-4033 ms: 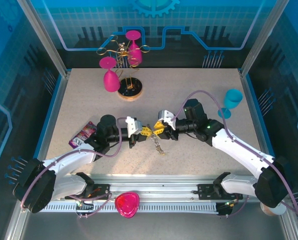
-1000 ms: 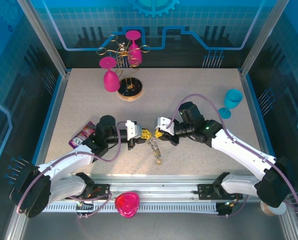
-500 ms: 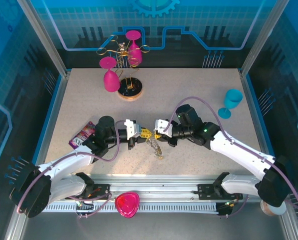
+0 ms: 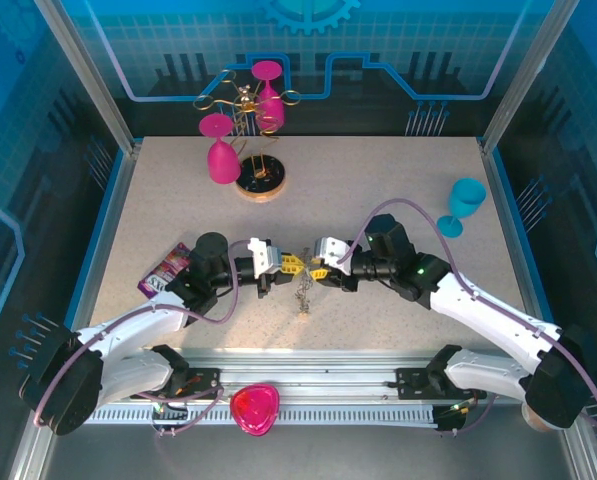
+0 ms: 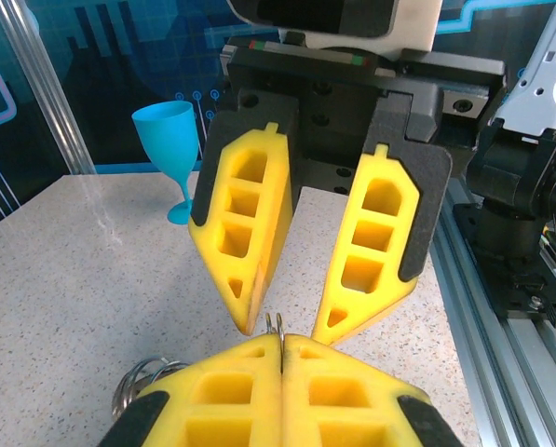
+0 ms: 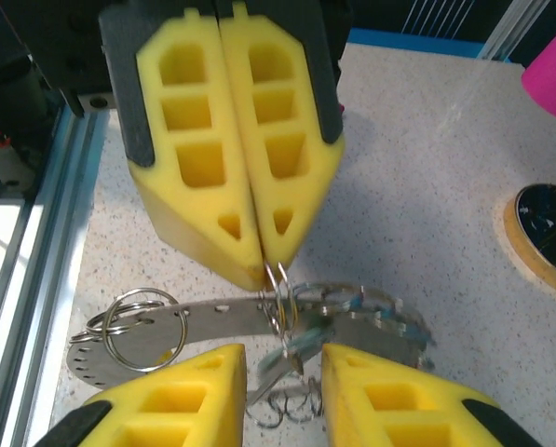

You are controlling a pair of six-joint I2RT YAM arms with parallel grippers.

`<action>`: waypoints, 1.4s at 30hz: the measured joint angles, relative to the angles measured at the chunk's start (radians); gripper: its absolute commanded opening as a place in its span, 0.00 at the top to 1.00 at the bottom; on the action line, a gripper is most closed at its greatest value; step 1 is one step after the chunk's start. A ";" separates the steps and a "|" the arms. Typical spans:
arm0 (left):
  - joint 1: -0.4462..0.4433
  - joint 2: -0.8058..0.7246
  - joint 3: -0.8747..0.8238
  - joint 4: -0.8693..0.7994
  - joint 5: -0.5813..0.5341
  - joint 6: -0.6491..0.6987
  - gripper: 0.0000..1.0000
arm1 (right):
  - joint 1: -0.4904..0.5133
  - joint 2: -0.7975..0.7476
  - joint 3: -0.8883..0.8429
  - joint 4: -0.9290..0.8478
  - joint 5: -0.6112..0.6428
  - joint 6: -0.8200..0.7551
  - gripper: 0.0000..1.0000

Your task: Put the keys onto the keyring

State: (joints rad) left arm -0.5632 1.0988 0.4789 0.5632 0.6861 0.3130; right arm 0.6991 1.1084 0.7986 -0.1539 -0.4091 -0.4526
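Toward the arms from the round stand base (image 4: 258, 183), and slightly to its right, the two grippers meet tip to tip above the speckled table (image 4: 398, 180). The left gripper (image 4: 295, 264) is closed. In its wrist view the yellow pads (image 5: 222, 391) press flat together with a thin silver wire loop (image 5: 276, 323) pinched at their tips. That loop belongs to the keyring (image 6: 212, 321), a flat grey piece with small holes, which hangs just under the closed tips. Two larger split rings (image 6: 133, 337) sit at one end of it. A bunch of keys (image 6: 352, 305) with a trace of teal clusters at the other end, too blurred to count. The right gripper (image 6: 282, 352) has its jaws apart, one finger on either side of the dangling bunch; I cannot tell whether either pad touches the metal. From above, the bundle hangs down between the two grippers, and whether its lowest end reaches the table I cannot tell. A teal goblet (image 4: 465, 205) stands well to the right of the stand base, and a purple packet (image 4: 164, 270) lies to its near left, beside the left arm.
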 measured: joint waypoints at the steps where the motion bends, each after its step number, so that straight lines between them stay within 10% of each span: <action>1: 0.000 0.001 0.000 0.002 0.000 0.000 1.00 | 0.000 0.000 0.000 0.006 -0.008 0.005 0.73; 12: 0.000 0.009 -0.003 0.032 0.004 -0.006 1.00 | -0.007 0.036 0.000 0.061 -0.071 0.044 1.00; 16: 0.000 0.013 -0.006 0.047 0.003 -0.010 1.00 | -0.015 0.037 0.000 0.060 -0.081 0.053 1.00; 20: -0.003 0.008 -0.006 0.014 -0.017 0.009 0.78 | -0.015 0.044 0.028 -0.006 -0.074 0.026 1.00; 42: -0.012 -0.013 0.108 -0.315 -0.062 0.177 0.78 | 0.097 0.214 0.386 -0.488 0.178 -0.192 1.00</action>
State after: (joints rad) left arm -0.5755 1.0863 0.5869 0.2485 0.6243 0.4900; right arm 0.7963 1.3228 1.1847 -0.6415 -0.2310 -0.6441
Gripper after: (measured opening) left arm 0.233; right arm 0.057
